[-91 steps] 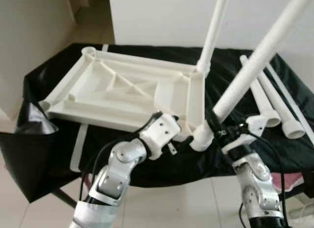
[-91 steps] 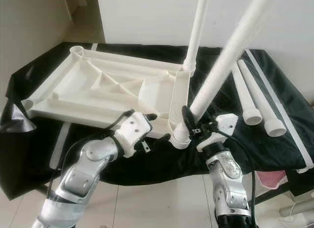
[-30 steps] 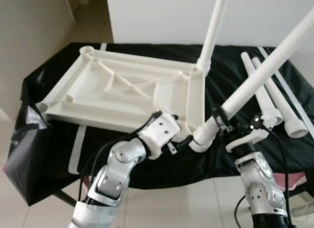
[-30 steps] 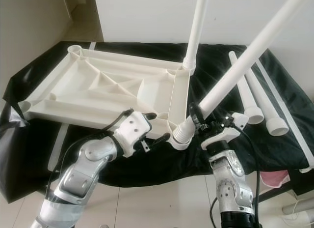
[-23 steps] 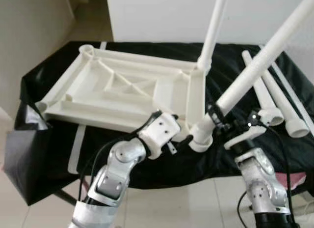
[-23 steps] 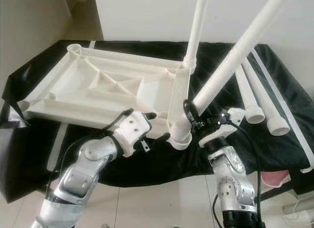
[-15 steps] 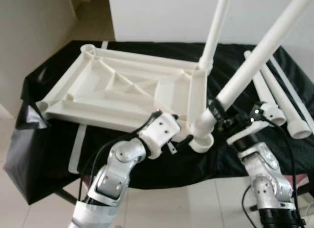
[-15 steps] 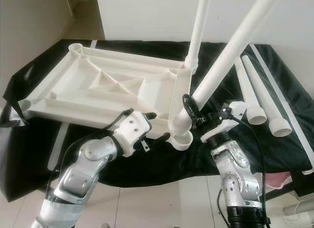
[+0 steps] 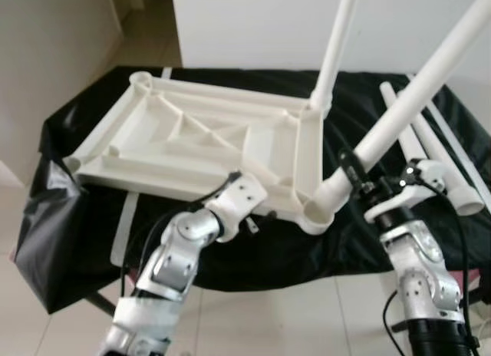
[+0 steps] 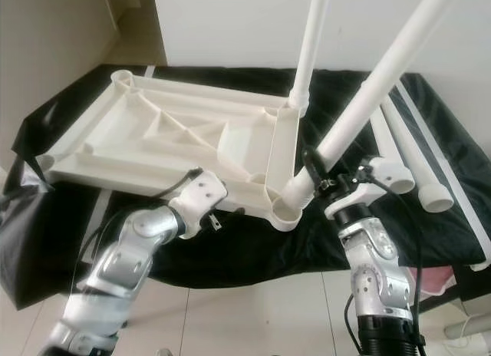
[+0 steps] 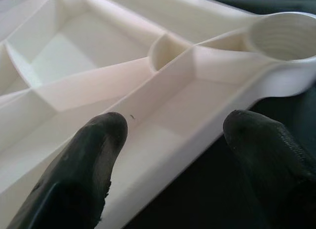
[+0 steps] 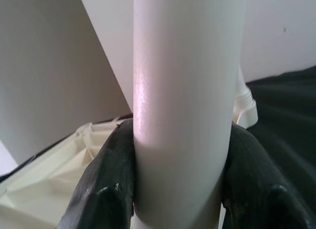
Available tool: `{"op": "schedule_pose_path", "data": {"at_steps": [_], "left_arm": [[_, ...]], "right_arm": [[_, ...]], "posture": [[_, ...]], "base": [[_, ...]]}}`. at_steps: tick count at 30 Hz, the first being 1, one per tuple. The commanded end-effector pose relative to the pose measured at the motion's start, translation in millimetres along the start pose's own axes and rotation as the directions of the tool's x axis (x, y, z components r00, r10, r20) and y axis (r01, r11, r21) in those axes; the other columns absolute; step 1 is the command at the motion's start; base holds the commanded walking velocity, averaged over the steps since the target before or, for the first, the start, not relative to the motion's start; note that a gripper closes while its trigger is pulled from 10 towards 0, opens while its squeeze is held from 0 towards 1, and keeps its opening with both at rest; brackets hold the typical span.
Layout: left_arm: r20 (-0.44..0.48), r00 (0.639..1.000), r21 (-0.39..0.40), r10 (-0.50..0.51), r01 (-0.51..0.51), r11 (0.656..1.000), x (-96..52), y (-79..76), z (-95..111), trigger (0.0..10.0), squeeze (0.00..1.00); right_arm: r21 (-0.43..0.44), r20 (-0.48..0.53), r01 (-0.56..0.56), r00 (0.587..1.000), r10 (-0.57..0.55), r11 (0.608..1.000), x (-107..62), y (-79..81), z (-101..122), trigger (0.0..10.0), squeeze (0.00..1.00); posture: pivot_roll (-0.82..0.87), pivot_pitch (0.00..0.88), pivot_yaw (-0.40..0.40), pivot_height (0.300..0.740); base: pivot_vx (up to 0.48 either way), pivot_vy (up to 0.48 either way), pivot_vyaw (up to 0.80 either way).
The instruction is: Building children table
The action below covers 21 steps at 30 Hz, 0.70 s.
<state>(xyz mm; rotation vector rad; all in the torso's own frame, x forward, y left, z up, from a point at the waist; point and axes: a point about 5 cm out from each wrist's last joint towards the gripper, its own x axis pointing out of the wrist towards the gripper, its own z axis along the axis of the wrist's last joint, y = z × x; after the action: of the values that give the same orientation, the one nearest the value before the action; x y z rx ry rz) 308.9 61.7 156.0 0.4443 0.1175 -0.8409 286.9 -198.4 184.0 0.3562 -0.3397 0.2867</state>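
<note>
Since three seconds ago the right arm has risen a little, with the foot of the leg it holds at the near right corner socket (image 10: 285, 210) but not seated in it, and the left arm has drawn back a little along the near edge. Nearest the robot, the left pincer (image 9: 257, 212) has its fingers (image 11: 89, 155) spread apart over the near rim of the tabletop (image 9: 192, 141), straddling the rim without squeezing it. Just beside it, the right pincer (image 10: 316, 172) is clamped on the leg a little above its base, one black finger pressed to each side of the tube. The white tabletop lies upside down on the black-draped table (image 9: 253, 252), ribbed underside showing. The step in hand looks like seating the second leg; it leans well off upright, so I judge the next move must bring it upright and press or twist it home while the left arm braces the top. By count: one tabletop, one leg already standing (image 10: 307, 49) at the far right corner, one in the pincer, and at least two loose legs (image 10: 395, 153) lying farther right on the table.
</note>
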Motion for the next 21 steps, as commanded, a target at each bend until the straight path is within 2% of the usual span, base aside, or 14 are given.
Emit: {"op": "schedule_pose_path", "data": {"at_steps": [1, 5, 11, 16, 17, 18, 21], "left_arm": [[-0.068, 0.944, -0.015, 0.322, -0.324, 0.946, -0.1, 18.7, -9, 10.0, 0.00], [-0.122, 0.925, -0.027, 0.360, -0.365, 0.930, 0.9, 25.9, -16, 10.0, 0.00], [-0.197, 0.912, -0.012, 0.361, -0.370, 0.929, -0.7, 29.9, -29, 10.0, 0.00], [-0.211, 0.917, -0.030, 0.340, -0.353, 0.935, -1.9, 31.6, -31, 10.0, 0.00], [-0.207, 0.924, -0.069, 0.322, -0.342, 0.937, -2.2, 33.4, -29, 10.0, 0.00], [-0.201, 0.929, -0.085, 0.312, -0.334, 0.939, -1.8, 33.8, -28, 10.0, 0.00], [-0.187, 0.936, -0.099, 0.298, -0.319, 0.942, -1.1, 33.7, -25, 10.0, 0.00]], "right_arm": [[-0.009, 0.056, -0.002, 0.998, 0.003, 1.000, 3.2, 2.2, 11, 10.0, 0.00], [-0.040, 0.042, -0.024, 0.999, 0.025, 0.999, 2.7, 5.9, 12, 10.0, 0.00], [-0.094, -0.021, -0.041, 0.999, 0.039, 0.995, 1.5, 7.6, 5, 10.0, 0.00], [-0.147, -0.068, -0.083, 0.995, 0.073, 0.986, 3.0, 11.9, 2, 10.0, 0.00], [-0.200, -0.109, -0.142, 0.986, 0.122, 0.969, 2.9, 15.6, -1, 10.0, 0.00], [-0.216, -0.131, -0.177, 0.980, 0.151, 0.960, 2.3, 17.6, -3, 10.0, 0.00], [-0.219, -0.162, -0.218, 0.969, 0.185, 0.951, 1.7, 18.9, -7, 10.0, 0.00]], "posture": [[-0.02, 0.051, -0.024, 0.740], [-0.03, 0.046, -0.020, 0.740], [-0.03, 0.042, -0.020, 0.740], [-0.03, 0.034, -0.019, 0.740], [-0.03, 0.032, -0.018, 0.740], [-0.03, 0.028, -0.017, 0.740], [-0.03, 0.025, -0.018, 0.740]], "base": [[0.000, 0.000, 0.00], [0.000, 0.000, 0.00], [0.000, 0.000, 0.00], [0.000, 0.000, 0.00], [0.000, 0.000, 0.00], [0.000, 0.000, 0.00], [0.000, 0.000, 0.00]]}}
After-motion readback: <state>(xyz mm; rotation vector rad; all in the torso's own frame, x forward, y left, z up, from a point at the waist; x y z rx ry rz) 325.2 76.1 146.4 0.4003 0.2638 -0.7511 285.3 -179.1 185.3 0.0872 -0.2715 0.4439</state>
